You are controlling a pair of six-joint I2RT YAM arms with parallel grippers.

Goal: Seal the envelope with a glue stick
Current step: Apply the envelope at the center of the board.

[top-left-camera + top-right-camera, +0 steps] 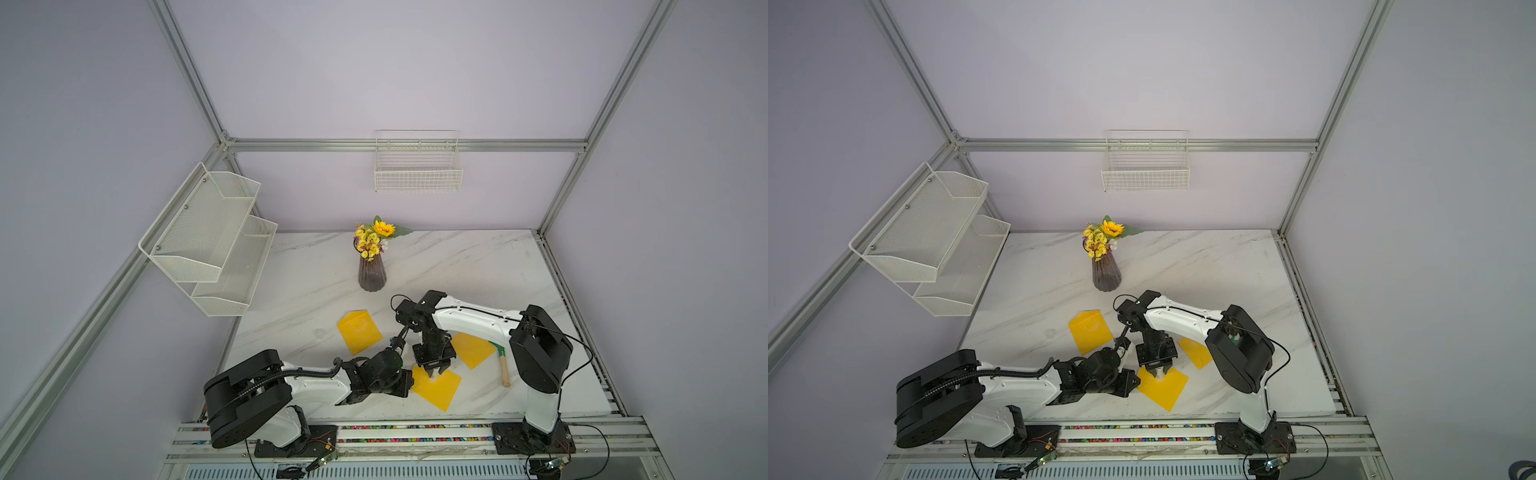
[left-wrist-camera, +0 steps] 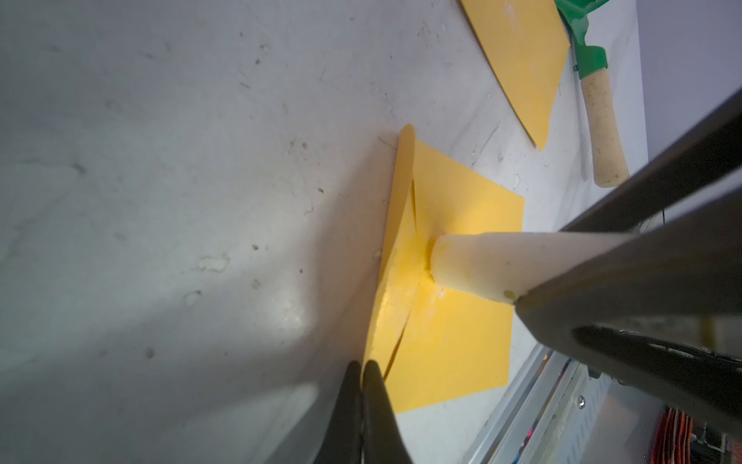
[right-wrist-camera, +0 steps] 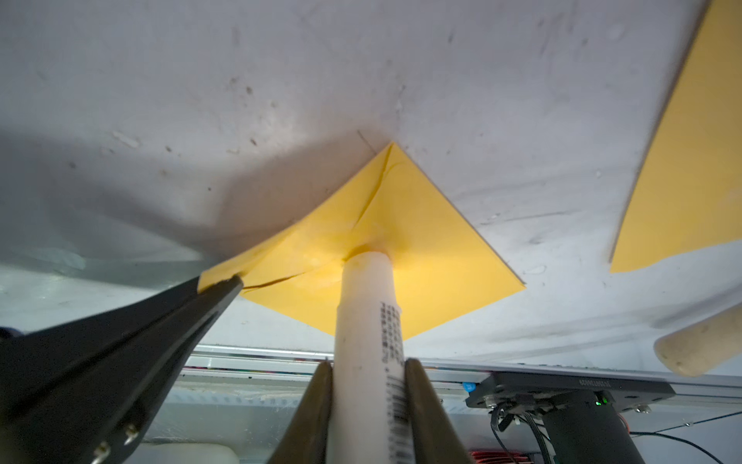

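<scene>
A yellow envelope (image 1: 440, 392) (image 1: 1165, 390) lies near the table's front edge in both top views. Its flap (image 2: 397, 257) is lifted off the body (image 2: 461, 341). My left gripper (image 2: 363, 367) is shut on the flap's corner, and its black fingers (image 3: 221, 283) also show in the right wrist view. The glue stick (image 3: 369, 313), a white cylinder with dark print, stands nearly upright with my right gripper (image 3: 368, 367) shut around it. Its tip (image 2: 435, 261) presses on the envelope (image 3: 441, 273) next to the flap's fold. From above, the right gripper (image 1: 433, 369) hides most of the stick.
Two more yellow envelopes lie nearby, one behind on the left (image 1: 359, 332) and one on the right (image 1: 473, 349). A green rake with a wooden handle (image 1: 503, 370) lies beside the right one. A vase of flowers (image 1: 372, 270) stands further back. A mesh shelf (image 1: 208, 241) and a wire basket (image 1: 417, 166) hang on the walls.
</scene>
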